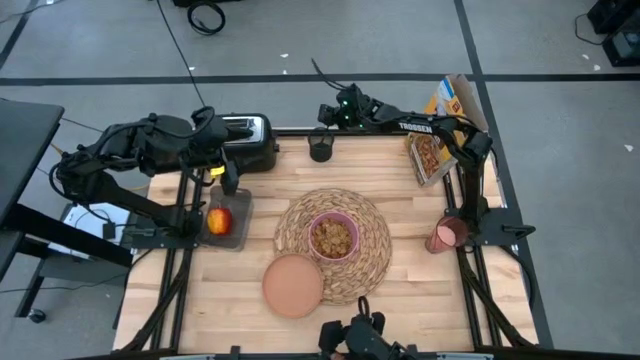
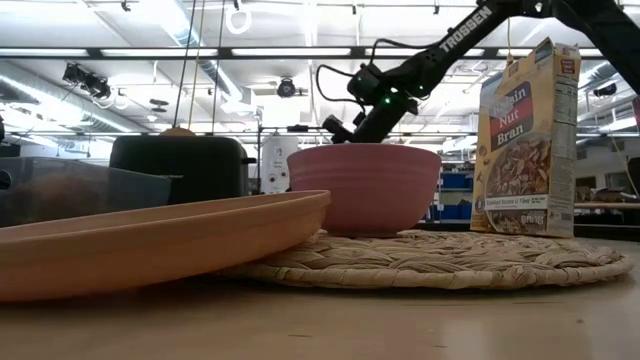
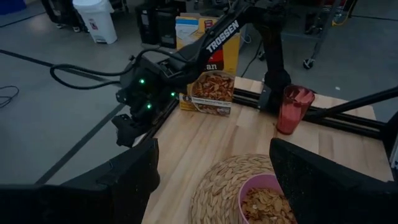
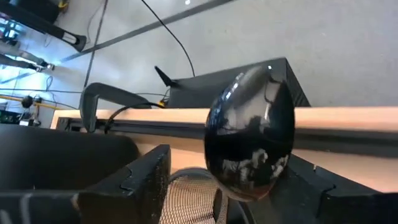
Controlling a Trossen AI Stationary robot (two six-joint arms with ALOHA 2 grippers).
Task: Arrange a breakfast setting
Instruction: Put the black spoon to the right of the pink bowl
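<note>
The straw placemat [image 1: 370,250] lies mid-table with the pink bowl [image 1: 333,236] of cereal on it. The brownish-pink plate [image 1: 292,286] rests on the placemat's near left edge. The red apple [image 1: 218,220] lies in a grey tray at the left. The pink cup [image 1: 445,235] stands at the right. The metal spoon [image 4: 250,143] stands bowl-up in a dark mesh holder [image 1: 320,152] at the far edge. My right gripper [image 4: 230,186] is open there, with a finger on either side of the spoon. My left gripper [image 1: 228,182] is open and empty, above the tray near the toaster. The toast is not visible.
The black toaster [image 1: 245,140] stands at the far left. The cereal box [image 1: 432,150] stands at the far right. The grey tray [image 1: 235,205] sits under my left gripper. Bare wood shows at the near left and near right of the table.
</note>
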